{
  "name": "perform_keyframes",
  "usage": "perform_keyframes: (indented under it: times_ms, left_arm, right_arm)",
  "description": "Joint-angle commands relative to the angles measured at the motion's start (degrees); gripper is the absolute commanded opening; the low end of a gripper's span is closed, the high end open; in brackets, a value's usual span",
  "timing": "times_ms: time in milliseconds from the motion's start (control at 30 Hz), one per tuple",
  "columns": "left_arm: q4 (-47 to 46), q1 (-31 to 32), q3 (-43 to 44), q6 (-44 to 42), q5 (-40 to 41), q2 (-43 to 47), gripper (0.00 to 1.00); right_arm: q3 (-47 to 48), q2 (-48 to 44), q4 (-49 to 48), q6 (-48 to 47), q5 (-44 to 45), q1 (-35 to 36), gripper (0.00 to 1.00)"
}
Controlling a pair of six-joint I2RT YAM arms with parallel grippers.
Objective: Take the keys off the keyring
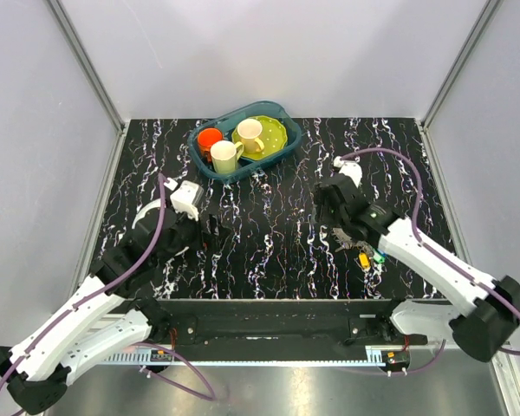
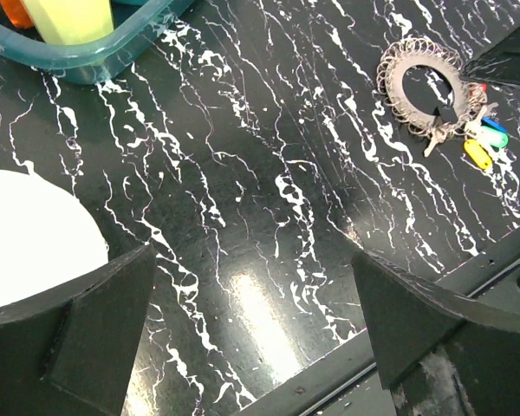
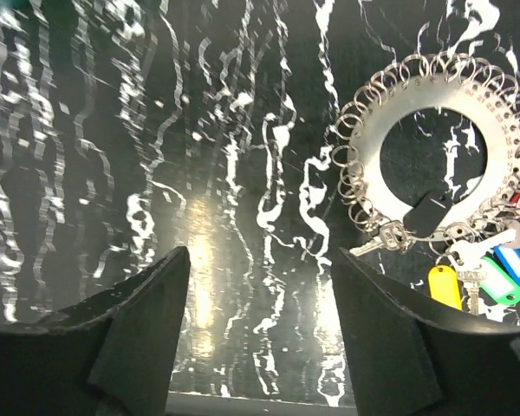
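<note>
Black stone-patterned table [image 1: 269, 243] with white veins, seen from above, with two robot arms reaching in from the near edge. The keyring [image 3: 373, 165], a flat silver ring edged with many small wire loops, lies flat on the right side of the table, near the front. The keys [image 3: 445, 284] cluster at its near edge; yellow, green and blue plastic tags show among plain metal ones, and they look attached to the ring.

The right gripper [image 3: 260, 256] hovers low just beside the ring, its two dark fingers spread wide with nothing between them. In its wrist view the ring sits off to the right of the gap, not inside it. The left gripper [image 2: 251, 256] is well apart on the left side, also wide open and empty, angled towards the ring. A teal basket [image 1: 282, 143] of cups sits at the back.

This looks like the approach, with no key off the ring. The next move likely calls for the right gripper to shift sideways over the ring and pin or pinch it, so the other can work a single key loose.
</note>
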State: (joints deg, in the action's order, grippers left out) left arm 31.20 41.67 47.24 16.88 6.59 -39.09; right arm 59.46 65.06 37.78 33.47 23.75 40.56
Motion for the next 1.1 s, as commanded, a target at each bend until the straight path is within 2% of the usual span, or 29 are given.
perform_keyframes:
  times_ms: [0,67,100,200,600,800,1067]
  left_arm:
    - [-1.85,0.08,-0.84,-1.33,1.59,1.47,0.99]
    - [-1.84,0.08,-0.75,-1.59,1.41,1.65,0.99]
    - [-1.85,0.08,-0.75,-1.94,2.02,1.82,0.99]
    - [-1.76,0.08,-0.92,-2.56,2.81,2.26,0.99]
    - [-1.76,0.08,-1.19,-3.35,2.20,2.26,0.99]
    - [-1.85,0.08,-1.19,-3.53,2.81,2.27,0.99]
    - [-1.67,0.08,-1.28,-3.44,2.73,2.44,0.99]
  right_arm:
    - [1.28,4.37,-0.84,-7.00,-9.57,-7.99,0.68]
    - [-0.74,7.18,-3.32,-8.24,-18.33,-12.93,0.63]
    - [-0.75,8.15,-3.59,-8.25,-19.78,-16.79,0.60]
    - [-0.66,12.45,-3.50,-9.74,-20.58,-19.80,0.55]
    - [0.56,25.28,-4.12,-11.41,-21.46,-22.98,0.49]
    - [0.83,30.82,-4.47,-8.25,-22.51,-24.29,0.43]
    - [-0.40,32.06,-6.31,-5.61,-23.57,-24.30,0.40]
